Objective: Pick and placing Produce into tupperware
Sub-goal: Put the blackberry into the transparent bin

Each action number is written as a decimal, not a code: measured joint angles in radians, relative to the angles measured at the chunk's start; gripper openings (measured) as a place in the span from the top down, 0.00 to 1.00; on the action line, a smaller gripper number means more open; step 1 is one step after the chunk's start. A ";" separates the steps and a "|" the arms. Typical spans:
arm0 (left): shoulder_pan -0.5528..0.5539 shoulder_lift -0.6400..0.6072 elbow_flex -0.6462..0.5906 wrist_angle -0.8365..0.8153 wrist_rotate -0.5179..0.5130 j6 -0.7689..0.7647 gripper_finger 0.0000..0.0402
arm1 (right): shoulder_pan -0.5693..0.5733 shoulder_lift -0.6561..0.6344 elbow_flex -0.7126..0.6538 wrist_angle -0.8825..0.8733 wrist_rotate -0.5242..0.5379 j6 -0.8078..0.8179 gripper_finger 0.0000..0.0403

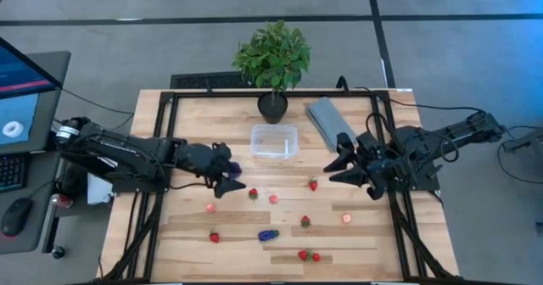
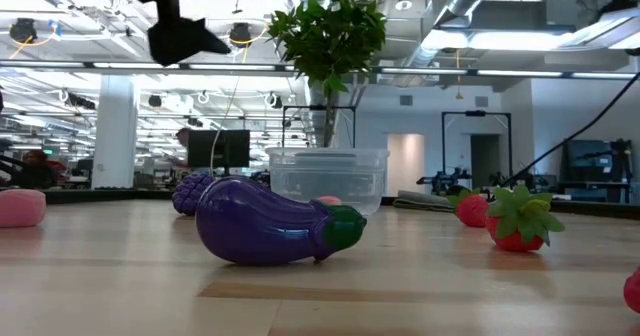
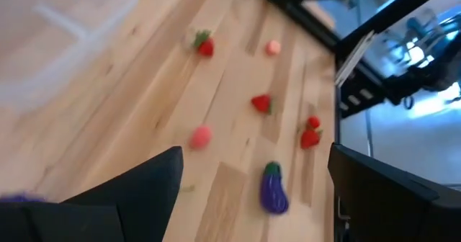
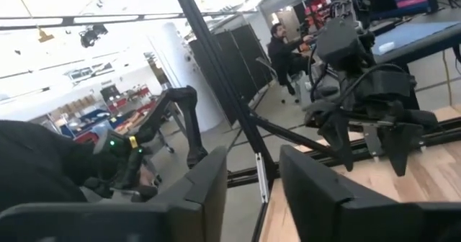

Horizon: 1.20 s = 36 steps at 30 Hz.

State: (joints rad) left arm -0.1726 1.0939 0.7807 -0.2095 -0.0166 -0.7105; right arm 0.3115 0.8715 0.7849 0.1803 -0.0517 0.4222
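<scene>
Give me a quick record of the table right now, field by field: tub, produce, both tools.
tub: clear tub in front of the plant pot; empty
produce: strawberries and pink pieces scattered on the table; eggplant lying loose; purple grapes by the left tool
left tool: open, holding nothing
right tool: right of the tub, above the table, holding nothing

Wooden table with scattered produce
</scene>
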 joint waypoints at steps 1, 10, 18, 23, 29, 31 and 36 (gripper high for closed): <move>0.000 0.000 0.000 0.023 -0.008 0.016 0.16 | -0.002 0.000 0.000 0.000 0.000 0.009 0.55; 0.017 0.000 0.000 0.148 -0.020 0.075 0.16 | -0.011 0.068 0.000 -0.031 -0.034 0.047 0.24; 0.020 0.000 0.000 -0.075 -0.088 -0.016 0.16 | -0.013 0.126 0.000 -0.198 -0.056 0.133 0.23; 0.020 0.000 0.000 -0.224 -0.202 -0.175 0.16 | -0.030 0.114 0.000 -0.323 -0.053 0.171 0.25; 0.044 0.004 0.000 -0.327 -0.233 -0.362 0.16 | -0.062 0.080 0.000 -0.429 -0.053 0.207 0.25; 0.055 0.006 0.000 -0.357 -0.237 -0.402 0.16 | -0.072 0.065 0.000 -0.451 -0.053 0.207 0.25; 0.071 0.033 0.000 -0.385 -0.253 -0.439 0.16 | -0.096 0.030 0.000 -0.461 -0.053 0.207 0.25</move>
State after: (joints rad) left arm -0.1018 1.1270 0.7807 -0.5947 -0.2695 -1.1492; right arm 0.2152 0.9019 0.7849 -0.2810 -0.1051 0.6292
